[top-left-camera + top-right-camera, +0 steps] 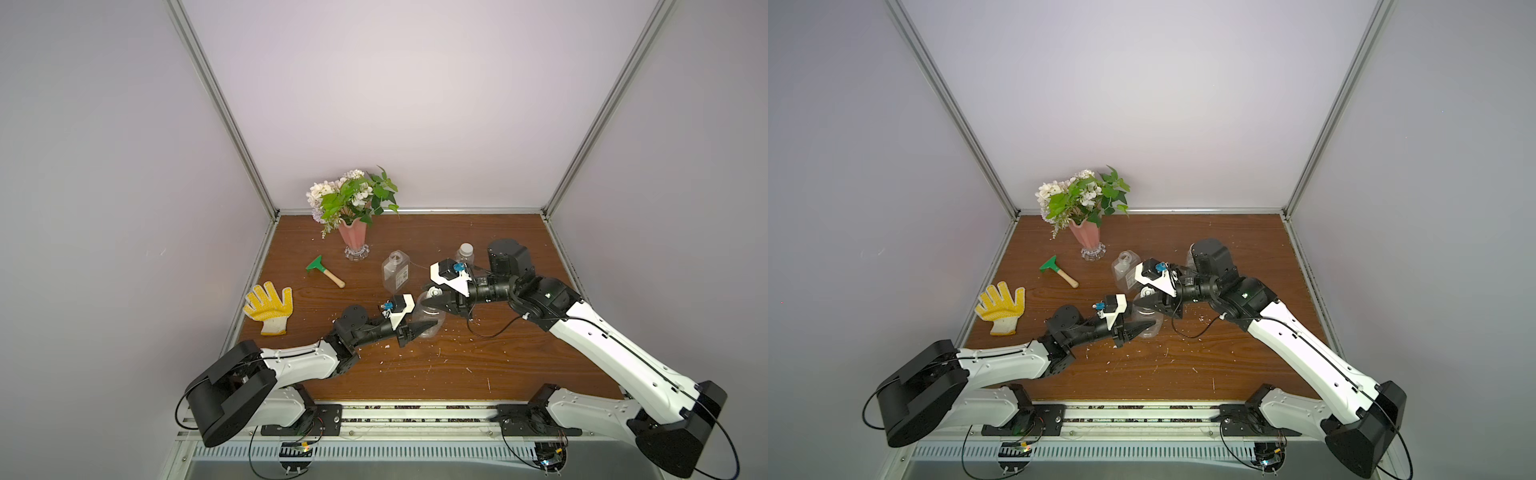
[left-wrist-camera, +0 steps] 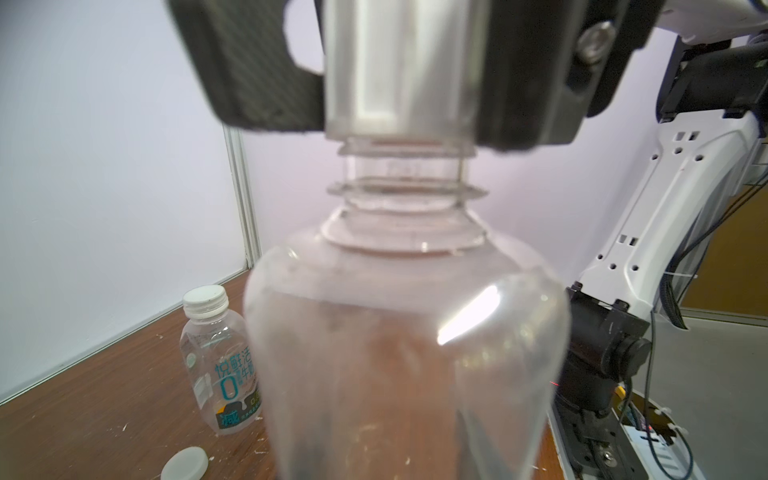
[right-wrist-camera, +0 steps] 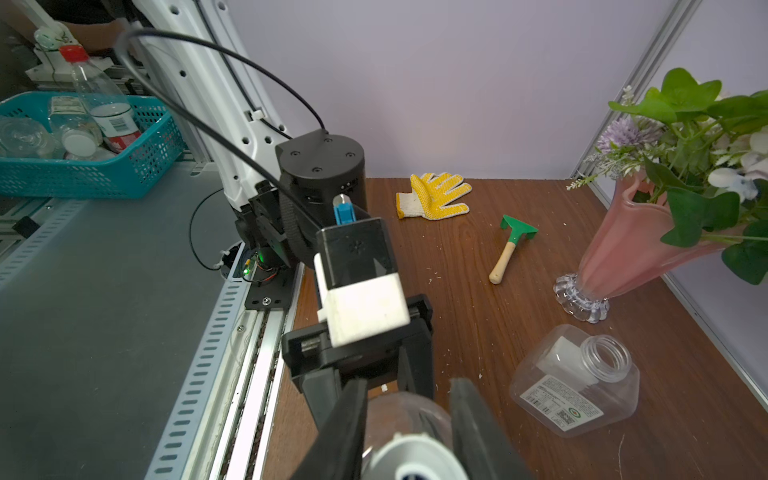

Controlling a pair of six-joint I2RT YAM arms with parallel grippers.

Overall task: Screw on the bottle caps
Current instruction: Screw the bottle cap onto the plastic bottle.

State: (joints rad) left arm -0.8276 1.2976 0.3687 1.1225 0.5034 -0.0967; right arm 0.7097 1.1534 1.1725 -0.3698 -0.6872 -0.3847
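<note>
Lilac walls close around a brown wooden surface (image 1: 457, 374) with small white crumbs on it. My left claw (image 1: 428, 327) is pressed onto the body of the rounded bottle (image 2: 407, 332) and holds it near the middle of the surface. My right claw (image 1: 435, 297) pinches the white cap (image 2: 401, 70) from the side. The cap sits on top of the neck and the lower threads are bare under it, so I judge the screwing is only begun. This bottle looks empty, thin and light. It will dent, and may slip, if I squeeze hard; the stiffer shoulder is a better place to hold. The cap is small and smooth, best gripped on its side wall. Behind, the square bottle (image 1: 395, 272) stands open, a small labelled bottle (image 2: 220, 357) already wears a cap, and one loose cap (image 2: 185, 463) lies near it.
</note>
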